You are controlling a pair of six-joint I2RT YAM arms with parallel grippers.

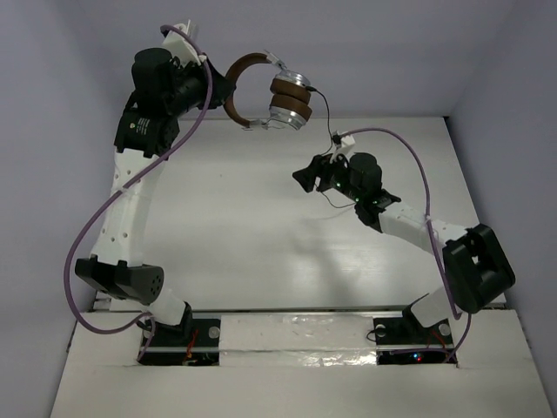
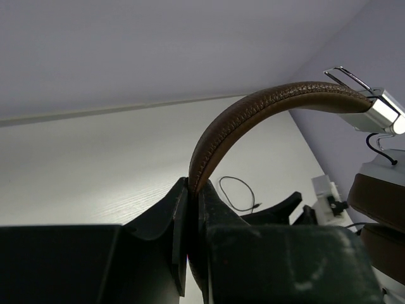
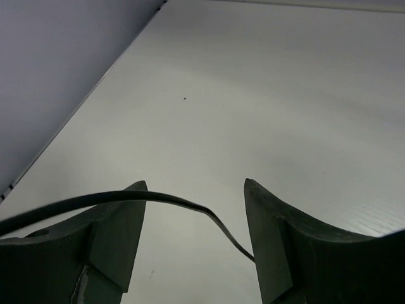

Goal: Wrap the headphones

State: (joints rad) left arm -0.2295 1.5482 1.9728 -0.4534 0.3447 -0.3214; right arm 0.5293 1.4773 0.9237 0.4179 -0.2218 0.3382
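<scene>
The headphones (image 1: 277,94) hang in the air at the back of the table. My left gripper (image 1: 223,91) is shut on their brown headband (image 2: 253,109), pinched between the jaws (image 2: 193,187). The silver-and-brown earcups (image 1: 291,102) lie folded together to the right of it. A thin dark cord (image 1: 327,111) drops from the earcups toward my right gripper (image 1: 312,174), which hovers lower near mid-table. That gripper (image 3: 195,183) is open, and the cord (image 3: 168,201) crosses the gap between its fingers without being pinched. A loop of cord (image 2: 238,193) rests on the table.
Grey walls close the table at the back (image 1: 365,52) and at the left (image 3: 57,76). Purple arm cables (image 1: 104,209) (image 1: 416,165) arc beside each arm. The white tabletop (image 1: 244,218) spreads below both grippers.
</scene>
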